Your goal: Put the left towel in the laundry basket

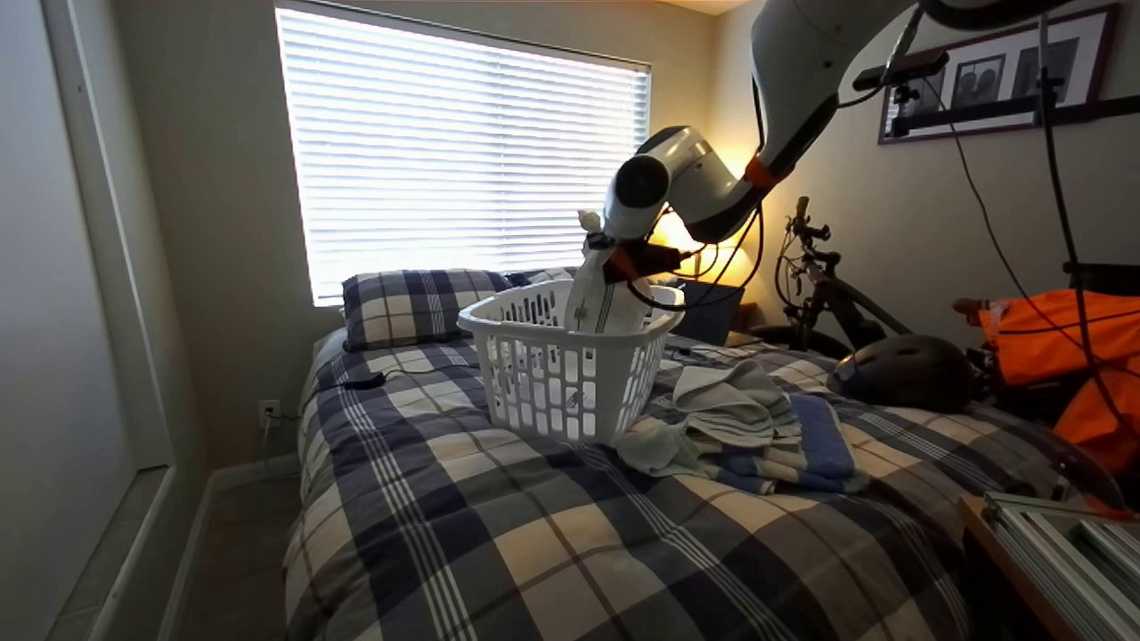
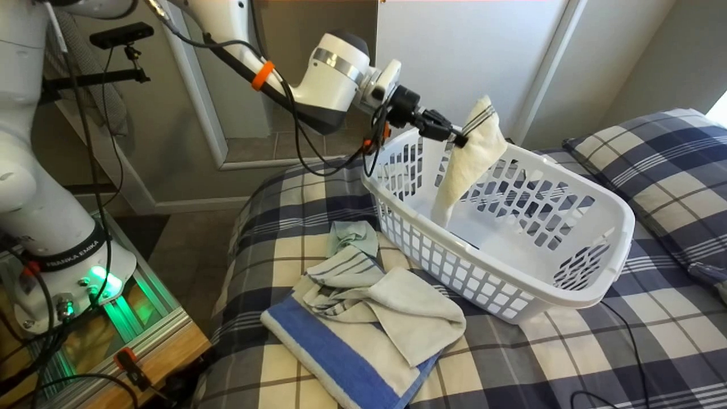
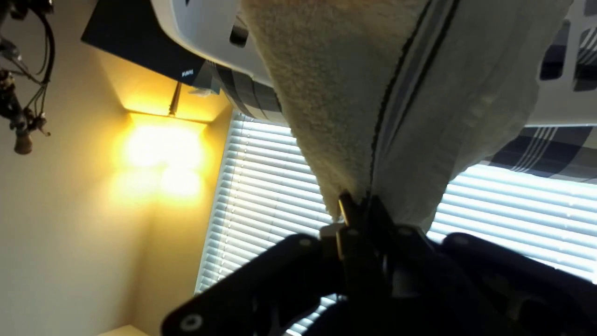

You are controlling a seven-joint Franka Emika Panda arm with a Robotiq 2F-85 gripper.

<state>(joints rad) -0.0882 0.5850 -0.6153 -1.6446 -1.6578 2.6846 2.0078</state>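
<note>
My gripper point(image 2: 462, 138) is shut on a cream towel point(image 2: 474, 159) with dark stripes. The towel hangs from the fingertips into the white laundry basket point(image 2: 568, 294); its lower end is inside, near the basket floor. Whether it touches the floor is unclear. In an exterior view the towel point(image 1: 601, 298) shows above the basket's rim, and the basket point(image 1: 613, 383) hides its lower part. In the wrist view the fingers point(image 3: 359, 203) pinch the towel point(image 3: 345, 102), which fills the upper middle. Part of the basket point(image 3: 559, 105) shows behind it.
Beside the basket lie a crumpled cream cloth point(image 2: 420, 307), a blue-striped towel point(image 2: 341, 341) and a pale green cloth point(image 2: 355, 236). Pillows point(image 2: 653, 165) lie beyond the basket. A black helmet point(image 1: 904, 372) sits on the bed. A cable point(image 2: 633, 335) runs over the cover.
</note>
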